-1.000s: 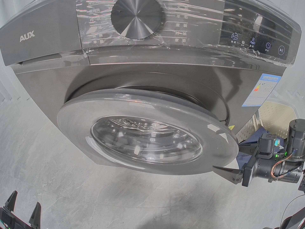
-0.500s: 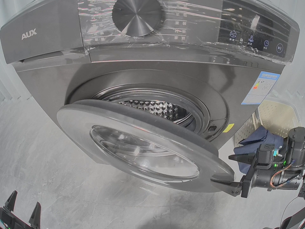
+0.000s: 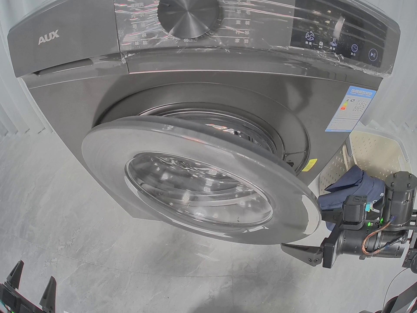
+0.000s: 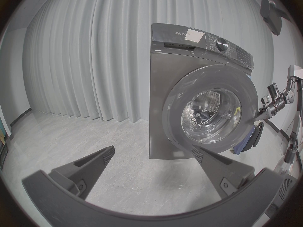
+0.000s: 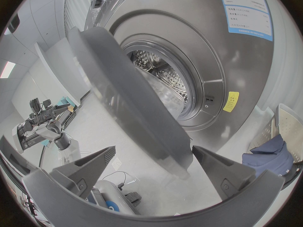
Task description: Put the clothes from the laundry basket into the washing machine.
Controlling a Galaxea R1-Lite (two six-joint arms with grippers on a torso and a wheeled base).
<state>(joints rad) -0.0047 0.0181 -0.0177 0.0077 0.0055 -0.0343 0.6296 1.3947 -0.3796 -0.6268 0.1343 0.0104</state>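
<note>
The grey washing machine (image 3: 208, 88) stands in front of me with its round glass door (image 3: 200, 183) partly swung out. The steel drum (image 5: 164, 73) shows behind it. My right gripper (image 3: 312, 235) is open at the door's free edge, with that edge (image 5: 176, 161) between its two fingers and nothing gripped. To the machine's right stands the cream perforated laundry basket (image 3: 378, 153), with dark blue clothes (image 3: 354, 185) hanging over its near rim. My left gripper (image 3: 32, 277) is low at the near left, open and holding nothing, far from the door (image 4: 214, 111).
Grey tiled floor (image 3: 130, 261) spreads in front of and to the left of the machine. A white curtain (image 4: 79, 63) hangs behind it. Cables and a small device (image 5: 113, 193) lie on the floor under the right gripper.
The door was almost closed a second ago and has come off the machine's front. It gaped wider half a second ago than now. The right gripper drifted slightly left; the head view shifted a little.
</note>
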